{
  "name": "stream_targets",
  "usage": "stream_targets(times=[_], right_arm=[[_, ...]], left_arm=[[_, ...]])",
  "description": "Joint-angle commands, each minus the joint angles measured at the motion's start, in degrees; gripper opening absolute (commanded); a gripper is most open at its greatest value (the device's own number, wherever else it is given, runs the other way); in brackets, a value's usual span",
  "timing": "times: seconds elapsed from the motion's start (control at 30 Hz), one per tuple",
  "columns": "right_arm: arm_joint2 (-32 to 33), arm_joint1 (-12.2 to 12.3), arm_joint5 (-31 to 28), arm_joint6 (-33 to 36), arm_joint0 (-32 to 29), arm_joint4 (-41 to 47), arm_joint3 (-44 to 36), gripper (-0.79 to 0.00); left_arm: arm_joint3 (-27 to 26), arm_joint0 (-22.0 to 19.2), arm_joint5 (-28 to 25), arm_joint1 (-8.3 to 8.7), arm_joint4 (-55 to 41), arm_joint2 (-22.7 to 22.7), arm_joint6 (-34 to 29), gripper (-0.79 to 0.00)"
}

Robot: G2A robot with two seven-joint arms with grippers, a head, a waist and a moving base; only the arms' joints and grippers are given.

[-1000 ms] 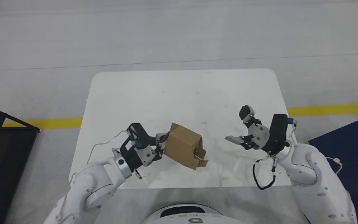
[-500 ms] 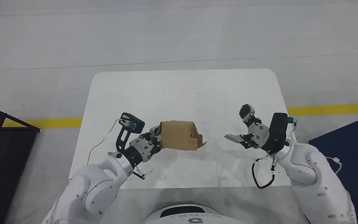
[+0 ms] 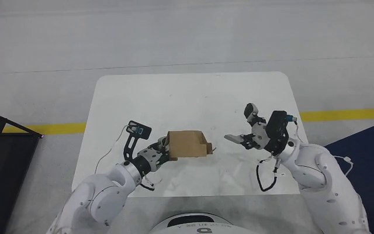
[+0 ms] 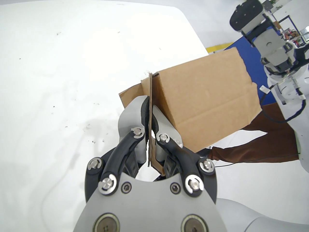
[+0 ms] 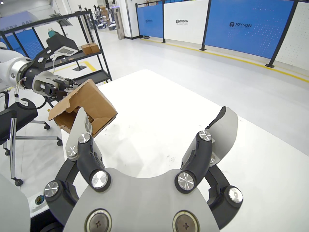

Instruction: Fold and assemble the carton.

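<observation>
The left gripper [image 4: 149, 108] is pinching a thin cardboard flap edge-on, its two fingers [image 4: 166, 124] pressing together on either side of the sheet. This flap is sticking out from the near end of the carton [image 4: 205, 107], which is stretching away from the gripper toward the right arm. The carton is plain brown and partly formed into a box. Its closed sides are making a squared tube, and its far end is standing open with loose flaps hanging around the opening. In the top view it is sitting over the front middle of the table [image 3: 193, 96], closer to the left arm than to the right. It is looking raised off the white surface, though I cannot tell whether its lower edge is touching.

The right gripper [image 5: 153, 115] is hovering over the table with its fingers [image 5: 227, 126] spread wide, holding nothing. It is facing the carton's open end. The top view is showing a gap between the nearer fingertip and the cardboard, so the two are near but apart. A black cable is looping beneath the right wrist. Beyond the table, a yellow line [image 3: 339, 115] is running across the grey floor.
</observation>
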Motion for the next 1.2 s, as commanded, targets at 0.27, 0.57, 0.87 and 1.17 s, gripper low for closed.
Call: stream_targets(times=[0.27,0.57,0.87,1.17], right_arm=[[-5.35,-0.18,-0.96,2.44,2.16,-2.99,0.61,0.000],[-5.83,0.11,-4.12,1.84,0.17,-6.08,-0.19,0.000],[-9.57,-0.11,-2.26,2.37,1.33,-9.44,-0.06,0.000],[-11.36,-0.14,-0.99,3.17,2.21,-11.36,0.04,0.000]], left_arm=[[0.00,0.08,0.98,-0.09,-0.98,-0.19,1.31,-0.785],[0.00,0.11,2.12,-0.14,-1.53,-0.86,1.80,-0.785],[0.00,0.02,2.16,-0.15,-1.78,-0.86,1.57,-0.785],[0.00,0.00,2.30,-0.13,-1.08,-0.99,1.69,-0.785]])
